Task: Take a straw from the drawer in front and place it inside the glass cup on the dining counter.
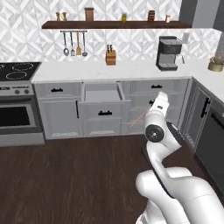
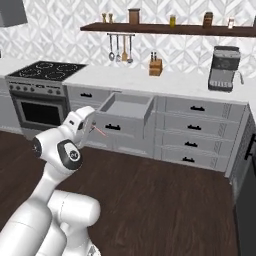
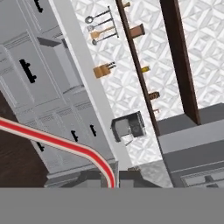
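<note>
My gripper is shut on the pink-red straw, which slants down and left from the fingers, in front of the cabinets. The right base view has the gripper left of the drawer, with the straw poking out toward it. In the hand view the straw runs as a red band from the left edge down into the gripper. The light grey drawer stands pulled open under the worktop, and nothing shows inside it. The glass cup and the dining counter are out of view.
A stove stands at the left. A knife block and a coffee machine sit on the white worktop under a dark shelf. A dark appliance front lines the right side. Dark wood floor spreads in front.
</note>
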You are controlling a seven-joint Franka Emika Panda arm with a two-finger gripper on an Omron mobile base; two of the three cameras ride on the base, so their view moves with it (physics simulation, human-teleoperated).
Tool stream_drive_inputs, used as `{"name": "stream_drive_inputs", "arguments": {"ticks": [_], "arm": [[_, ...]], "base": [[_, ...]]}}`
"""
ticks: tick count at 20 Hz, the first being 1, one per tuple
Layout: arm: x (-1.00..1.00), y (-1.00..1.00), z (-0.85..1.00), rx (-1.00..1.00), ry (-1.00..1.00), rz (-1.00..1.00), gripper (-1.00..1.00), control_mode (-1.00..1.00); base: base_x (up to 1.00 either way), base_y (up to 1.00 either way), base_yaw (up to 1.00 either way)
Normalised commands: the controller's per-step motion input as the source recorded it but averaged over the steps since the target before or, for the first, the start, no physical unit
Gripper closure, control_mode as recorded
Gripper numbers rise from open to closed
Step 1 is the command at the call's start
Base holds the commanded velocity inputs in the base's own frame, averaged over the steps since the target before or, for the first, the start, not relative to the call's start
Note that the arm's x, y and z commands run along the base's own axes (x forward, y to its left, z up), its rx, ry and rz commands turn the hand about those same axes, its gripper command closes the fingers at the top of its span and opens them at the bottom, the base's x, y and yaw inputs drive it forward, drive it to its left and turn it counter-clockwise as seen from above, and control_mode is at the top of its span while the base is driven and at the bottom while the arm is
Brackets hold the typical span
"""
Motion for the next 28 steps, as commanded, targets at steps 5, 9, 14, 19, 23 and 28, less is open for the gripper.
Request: {"name": "stream_drive_inputs", "arguments": {"ticks": [5,9,14,19,23,28], "arm": [[0.0,0.0,0.0,0.0,0.0,0.0,1.0,1.0],[0.0,0.0,0.0,0.0,0.0,0.0,1.0,1.0],[0.0,0.0,0.0,0.0,0.0,0.0,1.0,1.0],[0.0,0.0,0.0,0.0,0.0,0.0,1.0,1.0],[0.0,0.0,0.0,0.0,0.0,0.0,1.0,1.0],[0.0,0.0,0.0,0.0,0.0,0.0,1.0,1.0]], "base": [[0.0,1.0,0.18],[-0.07,1.0,0.44],[-0.01,1.0,0.38],[0.0,1.0,0.2],[0.0,1.0,0.31],[-0.01,1.0,0.43]]}}
